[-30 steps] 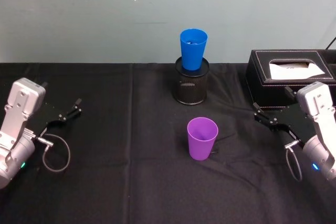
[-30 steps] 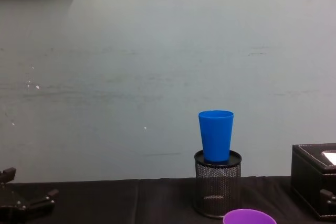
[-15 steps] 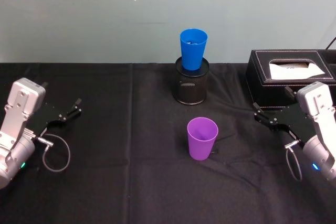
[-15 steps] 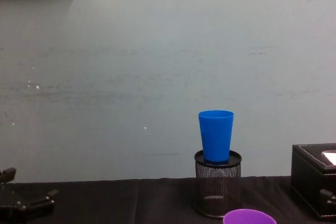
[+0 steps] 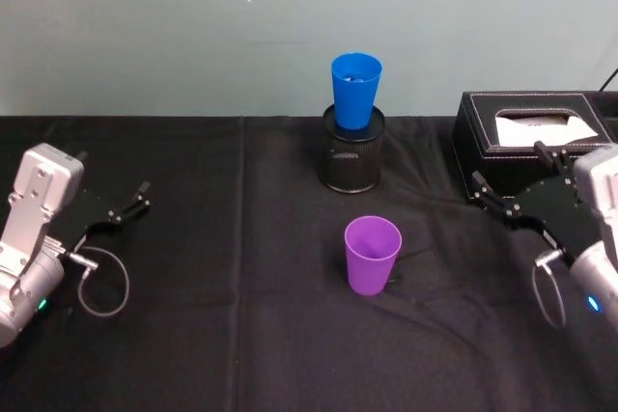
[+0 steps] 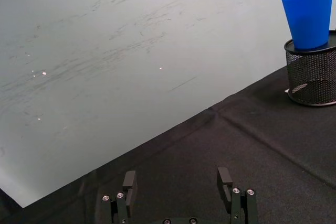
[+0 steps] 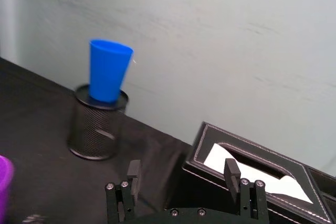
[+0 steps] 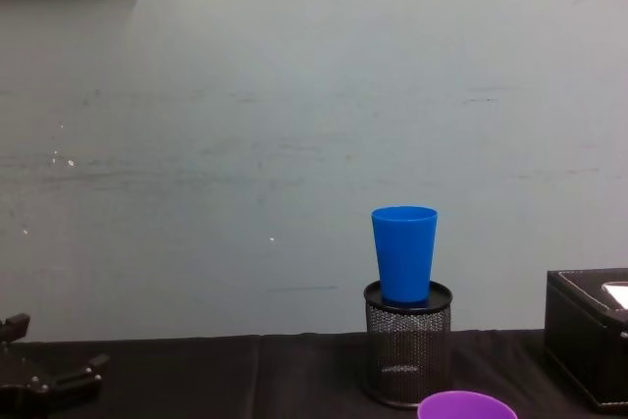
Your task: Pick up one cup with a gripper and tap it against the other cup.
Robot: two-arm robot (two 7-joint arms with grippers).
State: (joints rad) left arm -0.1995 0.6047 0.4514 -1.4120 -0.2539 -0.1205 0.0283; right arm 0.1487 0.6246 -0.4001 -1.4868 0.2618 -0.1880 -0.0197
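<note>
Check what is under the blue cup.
The blue cup stands upright on the upturned black wire-mesh pen holder, its base resting on the holder's flat top. The holder rests on the black tablecloth. Whether anything lies inside the holder is hidden by its top and mesh.

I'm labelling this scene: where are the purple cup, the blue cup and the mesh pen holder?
purple cup (image 5: 370,267), head view, front wall.
blue cup (image 5: 353,103), head view, front wall.
mesh pen holder (image 5: 351,166), head view, mesh front.

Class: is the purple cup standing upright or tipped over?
Upright: the purple cup stands on its base on the black tablecloth, open rim facing up.
</note>
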